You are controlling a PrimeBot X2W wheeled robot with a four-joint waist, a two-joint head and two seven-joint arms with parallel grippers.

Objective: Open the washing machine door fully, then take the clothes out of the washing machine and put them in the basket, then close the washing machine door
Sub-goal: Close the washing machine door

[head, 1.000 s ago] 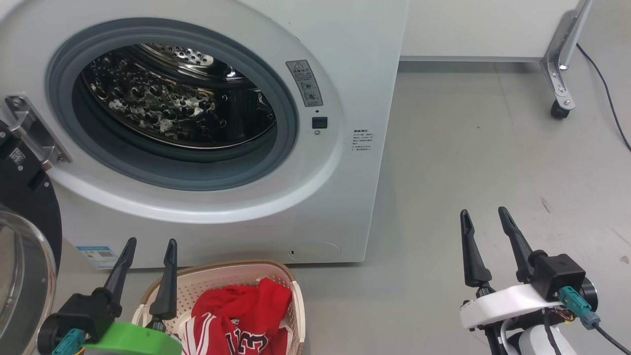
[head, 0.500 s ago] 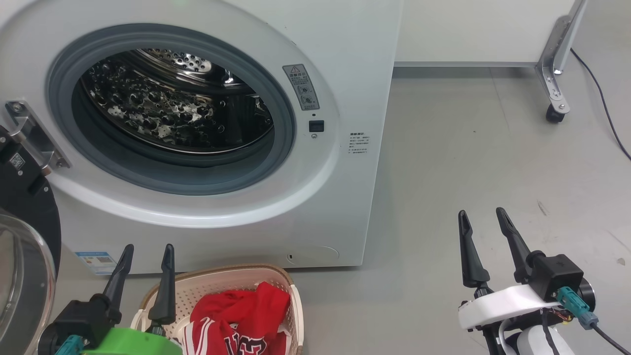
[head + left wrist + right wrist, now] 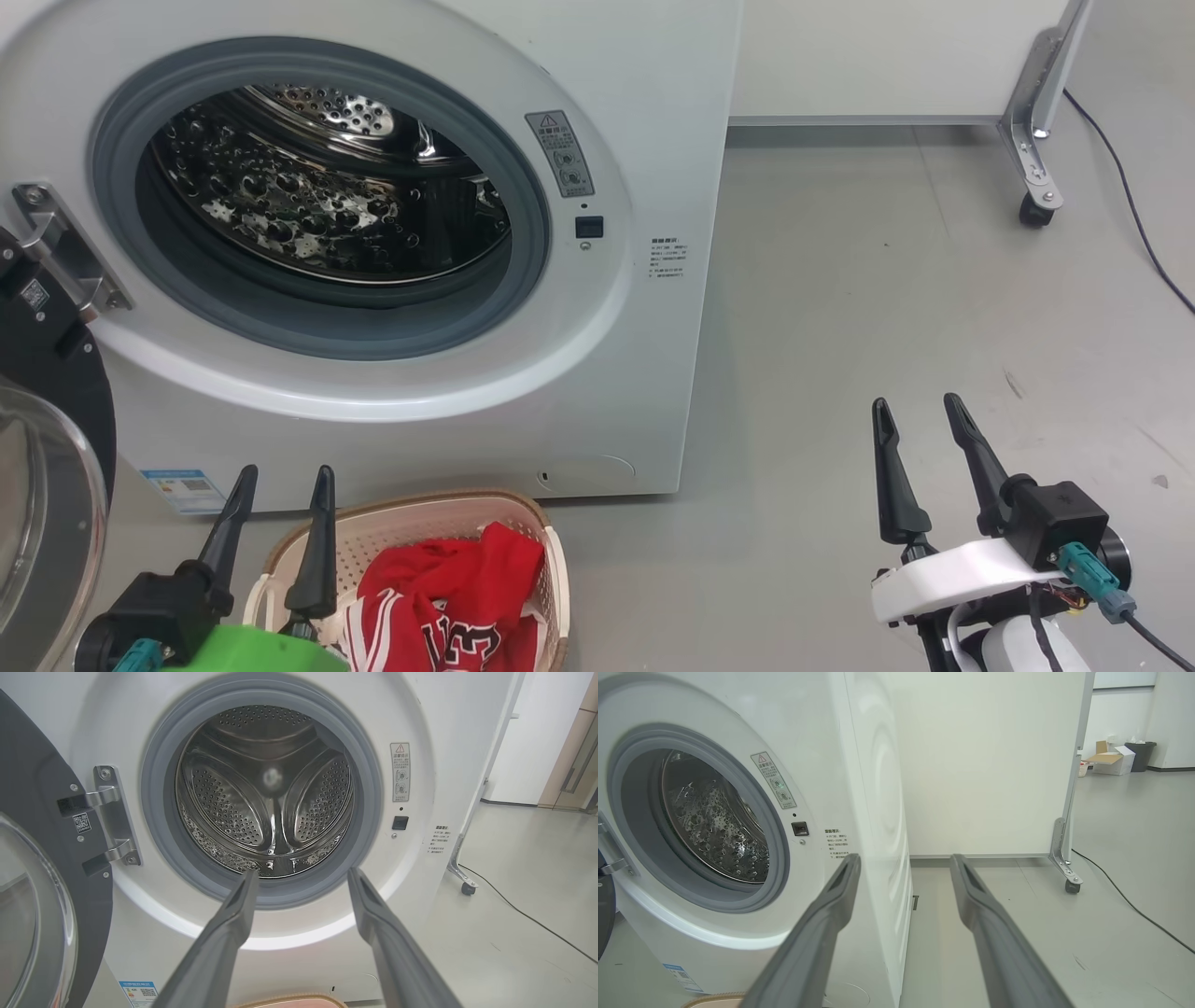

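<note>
End effector on the left arm point(image 3: 285, 476) sits at 7 o'clock in the head view. Its two dark fingers are spread apart, point toward 12 and have nothing between them. One finger overlaps the brown rim of the basket point(image 3: 420, 504), and whether it touches cannot be told. Its black mount and green wrist collar are cut off by the bottom edge. The right end effector point(image 3: 916, 403) stands at 5 o'clock over the grey floor point(image 3: 840, 308), well apart from the machine. Its fingers are likewise spread and empty, leaning slightly toward 11, and its white forearm runs out of frame below.

The washing machine point(image 3: 653, 140) takes up the 10-to-12 o'clock part of the head view. The washing machine door point(image 3: 61, 392) hangs open at 9 o'clock on a metal hinge point(image 3: 65, 252). Only a slice of its black rim and glass bowl shows before the edge cuts it off. In the left wrist view the steel drum point(image 3: 271, 793) lies straight ahead beyond the fingers. Its lower front is hidden behind the grey gasket point(image 3: 159, 812).

The clothes point(image 3: 448, 579), red with white stripes, lie bunched in the basket at 6 o'clock, just in front of the machine's base. Their black number is partly lost in folds and cut off by the frame edge, as is the basket's near end. The print on the blue sticker point(image 3: 182, 485) is too small to read.
</note>
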